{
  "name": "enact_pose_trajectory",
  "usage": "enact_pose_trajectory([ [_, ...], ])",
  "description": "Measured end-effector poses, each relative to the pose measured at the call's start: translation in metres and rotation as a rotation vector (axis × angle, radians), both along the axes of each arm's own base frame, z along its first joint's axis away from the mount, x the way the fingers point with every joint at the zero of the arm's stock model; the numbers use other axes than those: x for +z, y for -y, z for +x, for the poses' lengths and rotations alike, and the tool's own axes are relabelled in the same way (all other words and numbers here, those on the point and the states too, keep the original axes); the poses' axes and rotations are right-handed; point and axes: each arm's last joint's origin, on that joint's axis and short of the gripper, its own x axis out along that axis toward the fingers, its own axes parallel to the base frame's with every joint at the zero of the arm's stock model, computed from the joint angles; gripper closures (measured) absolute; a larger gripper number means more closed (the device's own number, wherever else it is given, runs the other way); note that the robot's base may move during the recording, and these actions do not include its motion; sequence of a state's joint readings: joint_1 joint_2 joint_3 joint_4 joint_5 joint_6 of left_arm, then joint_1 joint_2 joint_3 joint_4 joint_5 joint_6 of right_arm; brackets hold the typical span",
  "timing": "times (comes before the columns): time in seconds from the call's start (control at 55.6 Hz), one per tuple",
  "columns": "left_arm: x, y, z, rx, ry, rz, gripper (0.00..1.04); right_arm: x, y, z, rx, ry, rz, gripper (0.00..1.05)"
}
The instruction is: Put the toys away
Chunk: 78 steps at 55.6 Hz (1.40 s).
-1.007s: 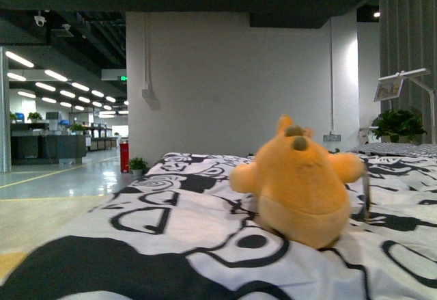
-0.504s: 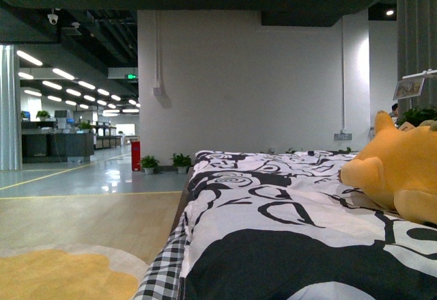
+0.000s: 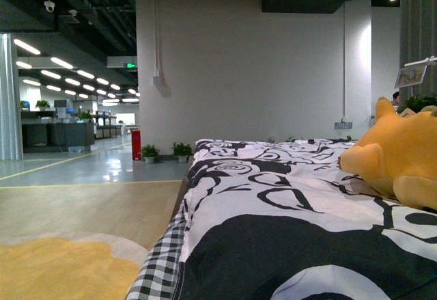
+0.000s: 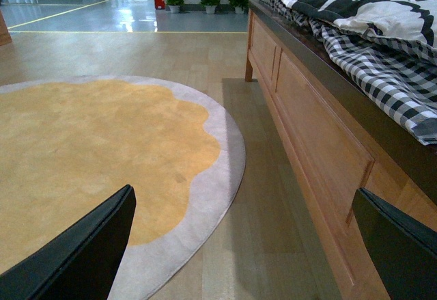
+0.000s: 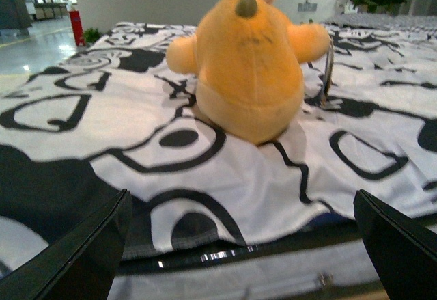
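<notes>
The plush toy (image 5: 249, 61) sits upright on the bed (image 5: 82, 102), dead ahead of the right gripper (image 5: 241, 197), jaws spread wide, empty. The left gripper (image 4: 244, 191) (parted too, holding nothing) faces the rug (image 4: 89, 150), so right looks nearer.

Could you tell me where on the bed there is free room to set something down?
The bedspread is bare from its checked edge across to the plush toy, and between the toy and the bed's near edge. It is crowded only around the toy.

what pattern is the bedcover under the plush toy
White with bold black loops and swirls. The bedcover shows best in the right wrist view, under the plush toy.
</notes>
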<state>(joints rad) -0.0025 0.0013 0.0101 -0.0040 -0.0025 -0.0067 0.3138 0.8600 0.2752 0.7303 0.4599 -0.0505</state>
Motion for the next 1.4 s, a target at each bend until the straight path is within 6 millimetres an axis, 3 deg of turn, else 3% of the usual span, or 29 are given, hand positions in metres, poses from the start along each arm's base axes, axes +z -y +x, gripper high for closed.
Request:
enact_pose_trajectory([
  [0.306, 0.000, 0.000, 0.000, 0.000, 0.000, 0.000, 0.06, 0.021, -0.013, 0.084, -0.084, 0.086, -0.105, 0.07],
  [0.54, 0.000, 0.000, 0.000, 0.000, 0.000, 0.000, 0.06, 0.032, -0.004, 0.124, -0.170, 0.108, -0.174, 0.07],
  [1.061, 0.000, 0.000, 0.000, 0.000, 0.000, 0.000, 0.06, 0.041, 0.000, 0.185, -0.210, 0.084, -0.243, 0.07],
  [1.403, 0.000, 0.000, 0.000, 0.000, 0.000, 0.000, 0.06, 0.028, 0.023, 0.201, -0.289, 0.017, -0.326, 0.07],
])
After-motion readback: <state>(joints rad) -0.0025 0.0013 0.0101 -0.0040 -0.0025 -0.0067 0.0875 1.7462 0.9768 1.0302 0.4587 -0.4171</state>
